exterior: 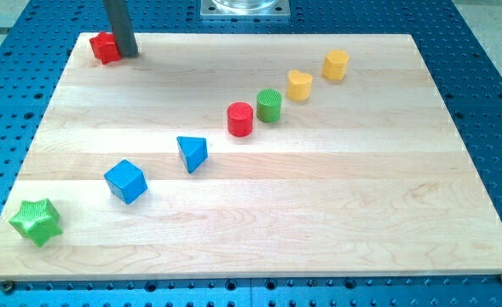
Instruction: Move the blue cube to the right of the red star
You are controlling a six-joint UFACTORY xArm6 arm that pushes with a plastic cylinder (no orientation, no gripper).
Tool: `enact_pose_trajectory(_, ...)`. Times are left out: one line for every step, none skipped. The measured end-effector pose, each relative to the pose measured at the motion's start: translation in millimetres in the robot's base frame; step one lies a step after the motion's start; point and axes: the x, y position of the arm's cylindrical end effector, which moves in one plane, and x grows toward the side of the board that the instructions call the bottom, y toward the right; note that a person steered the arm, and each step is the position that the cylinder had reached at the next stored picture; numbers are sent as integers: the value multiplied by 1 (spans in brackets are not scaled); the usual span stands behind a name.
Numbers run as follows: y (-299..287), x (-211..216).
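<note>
Step in hand: approach not begun; blue cube untouched, lower left of table. My tip stood at top left corner, touching right side of red star. No claw fitted; state not applicable.

Next move, judged: tip to travel behind cube, push toward view's top.

Obstructions: blue triangular block just beside cube; green star, red cylinder well apart.

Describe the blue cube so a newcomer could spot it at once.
Start at the wooden board's lower left corner, where a green star lies. Just up and to the view's right sits the blue cube. Its neighbour further right, the blue triangular block, shares the colour but is wedge-shaped; the cube is boxy.
</note>
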Motion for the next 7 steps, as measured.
enact_pose_trajectory(37, 6)
enact_pose_trajectory(47, 6)
enact_pose_trajectory(47, 6)
enact_pose_trajectory(47, 4)
enact_pose_trajectory(51, 4)
enact_pose_trajectory(60, 7)
enact_pose_trajectory(100, 8)
